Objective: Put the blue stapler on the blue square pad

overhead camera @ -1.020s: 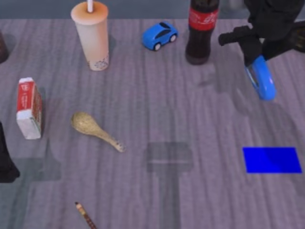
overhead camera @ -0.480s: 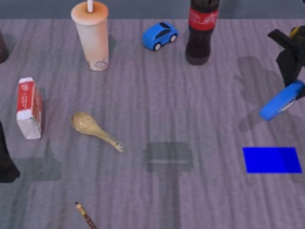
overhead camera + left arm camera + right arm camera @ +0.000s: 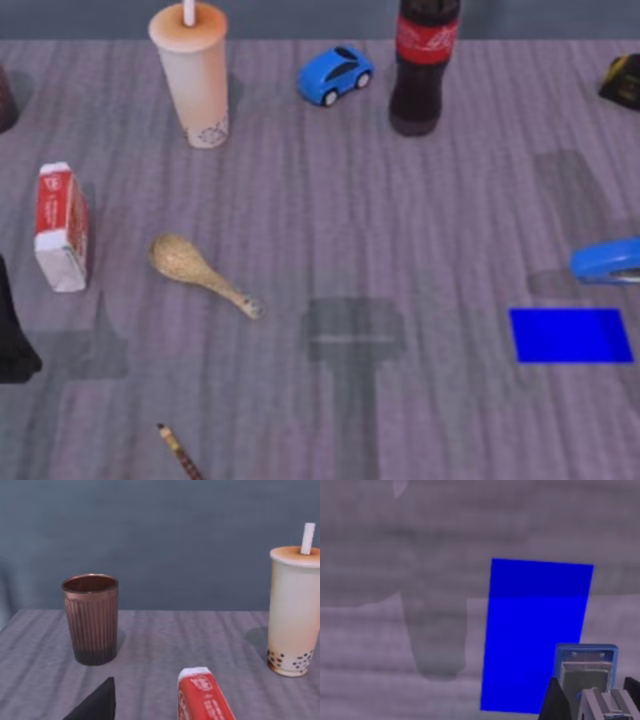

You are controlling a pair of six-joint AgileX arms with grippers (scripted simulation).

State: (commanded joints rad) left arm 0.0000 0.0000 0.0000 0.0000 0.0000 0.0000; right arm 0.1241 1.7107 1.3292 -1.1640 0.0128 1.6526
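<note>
The blue stapler (image 3: 607, 261) hangs level at the table's right edge, just beyond the far side of the blue square pad (image 3: 571, 335). In the right wrist view my right gripper (image 3: 591, 682) is shut on the blue stapler (image 3: 585, 667), whose silver underside faces the camera, with a dark finger on each side of it. The blue square pad (image 3: 535, 635) lies on the table below, and the stapler's tip overlaps its corner. No part of my right arm (image 3: 622, 80) shows in the top view. My left arm (image 3: 14, 340) is parked at the left edge.
A cola bottle (image 3: 424, 62), a blue toy car (image 3: 335, 74) and a bubble tea cup (image 3: 194, 78) stand along the back. A red and white carton (image 3: 60, 225), a spoon (image 3: 198, 270) and a brown stick (image 3: 180, 456) lie on the left. A copper cup (image 3: 92, 618) stands at the far left.
My right arm has swung the stapler from beside the cola bottle toward the right and nearer the pad. The stapler turned from upright to level. The arm has left the top view.
</note>
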